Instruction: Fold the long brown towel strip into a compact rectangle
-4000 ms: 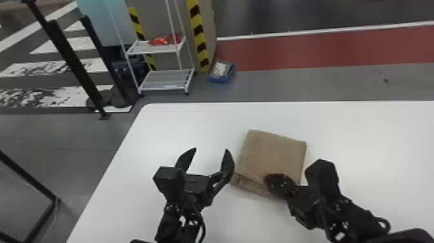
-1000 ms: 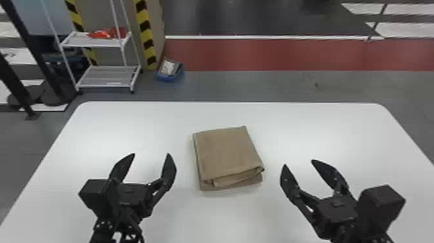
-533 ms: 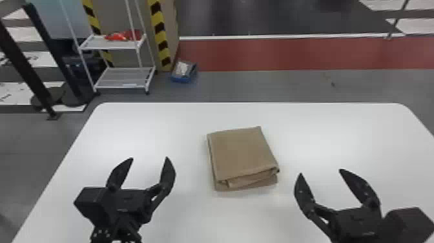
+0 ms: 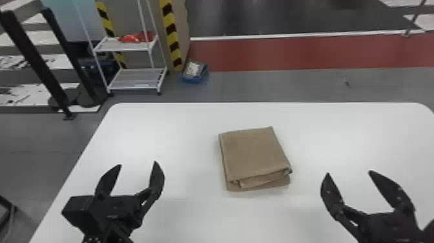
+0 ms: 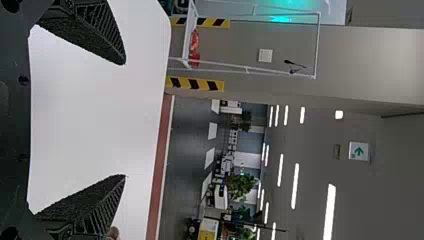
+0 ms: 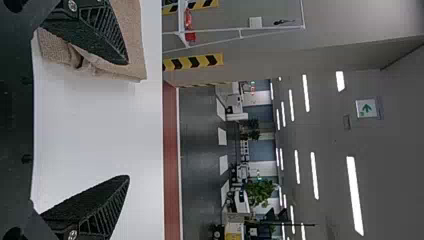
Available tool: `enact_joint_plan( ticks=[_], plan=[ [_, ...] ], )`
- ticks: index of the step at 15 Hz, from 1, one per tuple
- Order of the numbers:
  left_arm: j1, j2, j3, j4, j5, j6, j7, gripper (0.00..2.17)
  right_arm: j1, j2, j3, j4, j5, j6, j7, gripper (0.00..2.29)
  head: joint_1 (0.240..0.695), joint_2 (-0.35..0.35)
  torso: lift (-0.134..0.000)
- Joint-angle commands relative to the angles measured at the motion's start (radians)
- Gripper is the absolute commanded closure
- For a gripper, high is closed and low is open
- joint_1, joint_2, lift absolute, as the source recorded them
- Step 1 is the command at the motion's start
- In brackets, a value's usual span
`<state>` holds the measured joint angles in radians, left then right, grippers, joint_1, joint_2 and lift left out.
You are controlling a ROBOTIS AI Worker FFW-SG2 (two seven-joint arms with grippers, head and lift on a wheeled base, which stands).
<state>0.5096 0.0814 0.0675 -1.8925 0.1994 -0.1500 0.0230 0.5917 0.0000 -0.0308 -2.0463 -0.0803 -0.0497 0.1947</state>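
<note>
In the head view the brown towel [image 4: 253,155] lies folded into a compact, nearly rectangular stack, with loose layers showing at its near edge. My left gripper [image 4: 137,164] stands open to the left of it, apart from the cloth. To its right, also apart, my right gripper [image 4: 348,174] is open with nothing between its fingers. The left wrist view has the left gripper [image 5: 125,120] spread wide over bare white surface. In the right wrist view, the right gripper [image 6: 128,120] is spread too, one finger overlapping the view of the towel [image 6: 132,30].
The white table [image 4: 174,129] carries the towel. Beyond its far edge stand a white wire shelf [image 4: 137,79], black posts [image 4: 35,61] and a blue bin [image 4: 194,72] on the floor.
Four seconds ago the right gripper was at the towel's near edge; it has since moved off to the right. The left gripper has drawn away from the towel. The head view has shifted too.
</note>
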Motion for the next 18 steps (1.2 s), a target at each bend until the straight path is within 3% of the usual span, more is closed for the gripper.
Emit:
enact_joint_plan(
  ticks=[1, 18],
  plan=[
    [0.003, -0.002, 0.006, 0.001, 0.0, -0.004, 0.0, 0.06, 0.002, 0.001, -0.001, 0.0, -0.004, 0.0, 0.002, 0.07, 0.695, 0.112, -0.117],
    [0.003, -0.008, 0.003, 0.001, -0.002, -0.007, -0.008, 0.07, 0.003, 0.001, 0.003, -0.002, -0.009, 0.0, 0.008, 0.08, 0.695, 0.118, -0.117]
  ],
)
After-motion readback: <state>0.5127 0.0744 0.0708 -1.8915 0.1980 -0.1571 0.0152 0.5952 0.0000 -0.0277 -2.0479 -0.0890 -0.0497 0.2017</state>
